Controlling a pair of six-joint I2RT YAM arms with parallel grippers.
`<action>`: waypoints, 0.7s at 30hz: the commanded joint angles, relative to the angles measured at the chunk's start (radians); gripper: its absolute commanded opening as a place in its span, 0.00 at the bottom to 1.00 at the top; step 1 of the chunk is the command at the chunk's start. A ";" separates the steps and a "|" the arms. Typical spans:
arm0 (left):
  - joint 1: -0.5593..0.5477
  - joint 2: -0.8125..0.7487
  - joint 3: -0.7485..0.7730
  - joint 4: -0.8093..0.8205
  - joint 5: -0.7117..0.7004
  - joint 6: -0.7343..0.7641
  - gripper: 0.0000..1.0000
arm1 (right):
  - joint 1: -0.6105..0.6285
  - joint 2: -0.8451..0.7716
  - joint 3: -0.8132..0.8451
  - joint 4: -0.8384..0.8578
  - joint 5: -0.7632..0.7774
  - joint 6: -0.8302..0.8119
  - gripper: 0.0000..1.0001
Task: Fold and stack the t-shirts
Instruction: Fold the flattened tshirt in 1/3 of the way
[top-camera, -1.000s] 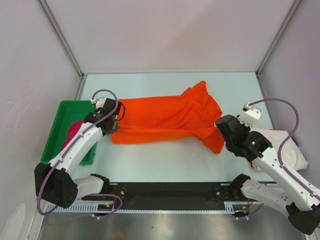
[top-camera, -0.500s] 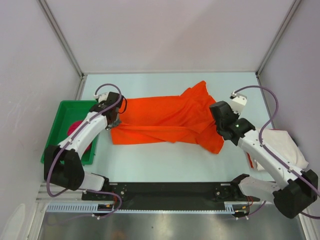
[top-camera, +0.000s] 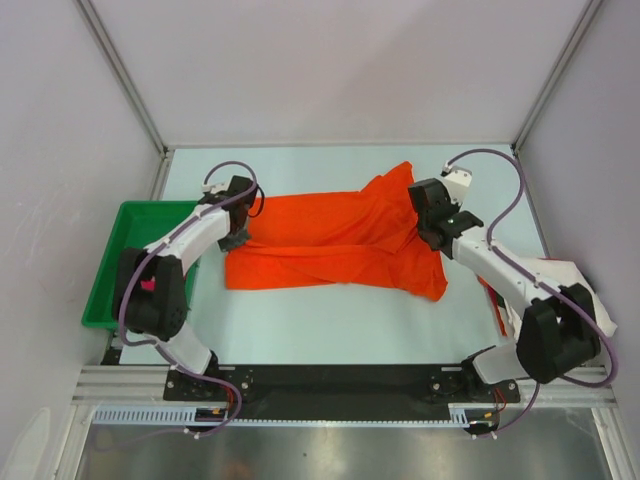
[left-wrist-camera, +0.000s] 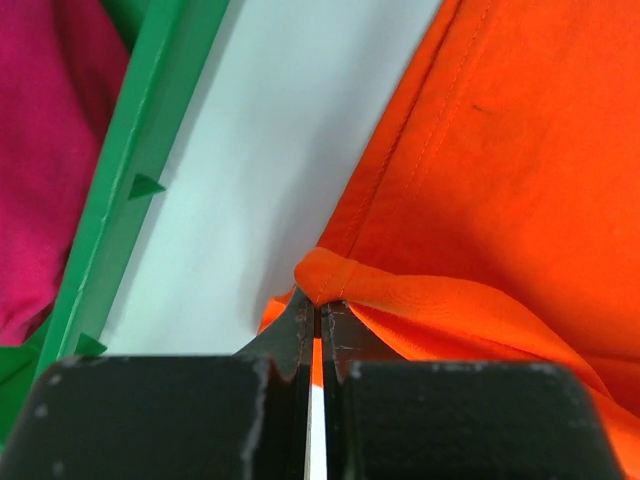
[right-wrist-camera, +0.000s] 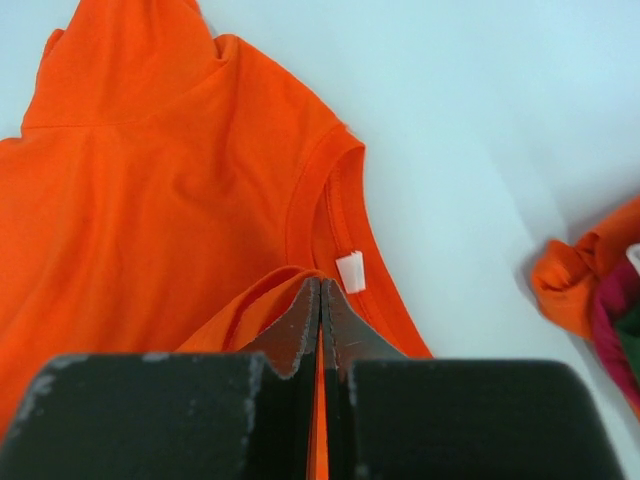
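Right of the green tray (top-camera: 135, 225), with left gripper (left-wrist-camera: 318, 305) and right gripper (right-wrist-camera: 320, 290) pinched shut on the orange t-shirt (top-camera: 330, 240), lower both ends together toward the table's far side.

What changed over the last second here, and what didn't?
Both arms reached toward the table's far side: the left gripper a little, the right gripper farther and leftward over the orange shirt. Both stay shut on pinches of its cloth; nothing was newly gripped or released. The shirt's outline hardly shifted, and the green tray stayed put.
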 joint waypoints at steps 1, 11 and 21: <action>0.017 0.053 0.066 0.023 -0.023 -0.014 0.00 | -0.019 0.082 0.069 0.099 -0.024 -0.045 0.00; 0.051 0.173 0.138 0.031 -0.021 -0.019 0.00 | -0.058 0.294 0.201 0.145 -0.059 -0.062 0.00; 0.077 0.257 0.174 0.027 -0.018 -0.026 0.00 | -0.062 0.452 0.293 0.153 -0.081 -0.055 0.00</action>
